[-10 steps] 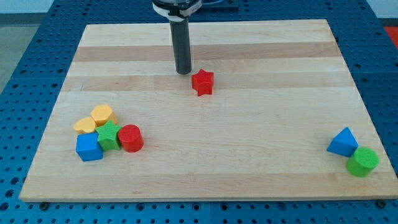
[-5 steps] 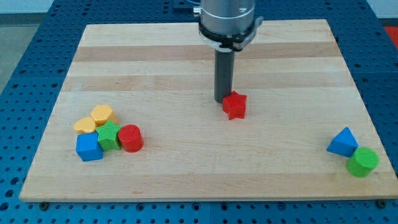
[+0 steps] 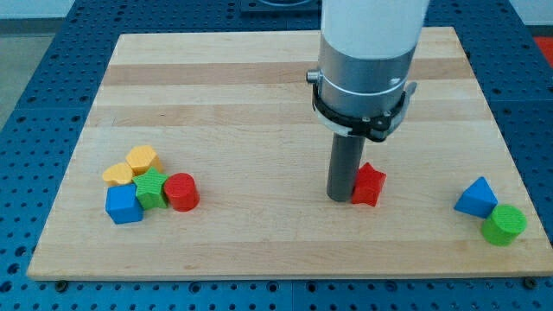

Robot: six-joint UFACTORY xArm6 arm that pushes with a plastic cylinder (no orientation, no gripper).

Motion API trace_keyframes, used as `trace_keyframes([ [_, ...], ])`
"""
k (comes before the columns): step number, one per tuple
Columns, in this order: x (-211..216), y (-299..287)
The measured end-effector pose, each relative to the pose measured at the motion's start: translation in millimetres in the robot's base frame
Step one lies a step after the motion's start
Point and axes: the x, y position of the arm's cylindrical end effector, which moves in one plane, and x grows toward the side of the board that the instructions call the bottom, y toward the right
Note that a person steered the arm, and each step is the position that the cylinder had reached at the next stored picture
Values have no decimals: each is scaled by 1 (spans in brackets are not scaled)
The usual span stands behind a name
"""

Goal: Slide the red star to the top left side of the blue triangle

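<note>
The red star [image 3: 370, 184] lies on the wooden board right of centre, towards the view's bottom. My tip [image 3: 340, 198] stands against the star's left side, touching it. The blue triangle [image 3: 476, 198] sits near the board's right edge, well to the right of the star and slightly lower. A green cylinder [image 3: 505, 225] touches the triangle at its lower right.
A cluster sits at the board's lower left: two yellow blocks [image 3: 143, 160] [image 3: 117, 174], a green star [image 3: 152, 187], a red cylinder [image 3: 181, 192] and a blue cube [image 3: 123, 206]. The arm's grey body [image 3: 367, 60] rises above the rod.
My tip has moved towards the view's right and bottom, pushing the red star from the board's upper middle to right of centre, closer to the blue triangle.
</note>
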Motion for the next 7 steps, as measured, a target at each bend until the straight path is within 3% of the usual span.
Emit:
trace_keyframes([
  [7, -38, 83],
])
